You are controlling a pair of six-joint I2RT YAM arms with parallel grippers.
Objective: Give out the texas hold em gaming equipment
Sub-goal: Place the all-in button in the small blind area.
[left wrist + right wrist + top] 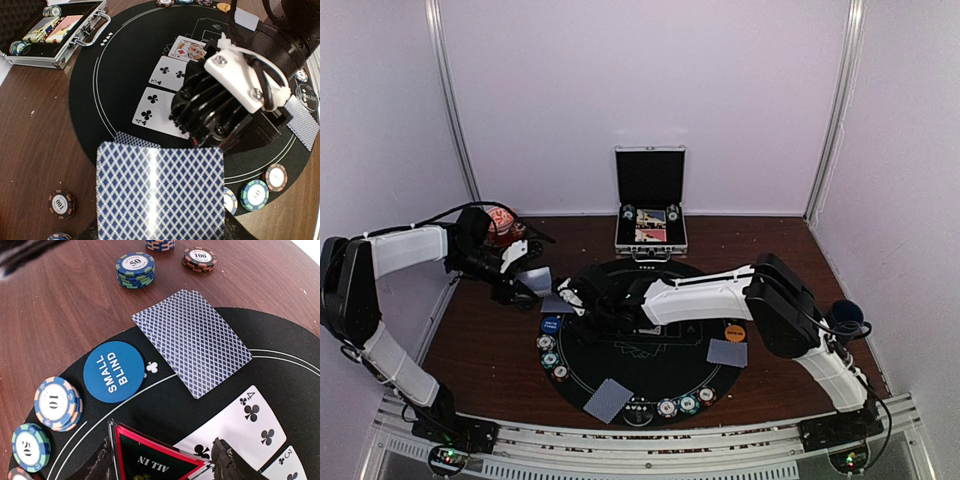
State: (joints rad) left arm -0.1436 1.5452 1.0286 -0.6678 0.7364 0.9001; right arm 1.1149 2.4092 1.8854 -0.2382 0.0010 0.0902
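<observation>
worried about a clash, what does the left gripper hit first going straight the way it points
Probably the right wrist, just beyond the card the left gripper holds; depth unclear.

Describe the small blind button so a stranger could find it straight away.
Find the round black mat on the brown table. At its left edge, beside two face-down cards, lies a flat blue disc. Unlike the striped chip stacks nearby, it is larger, plain blue, and lettered SMALL BLIND.

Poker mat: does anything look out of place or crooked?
Mildly: the face-down pair lies skewed, overhanging the edge of the mat onto the wood, and chip stacks sit off the mat altogether. Nothing looks spilled or damaged.
</observation>
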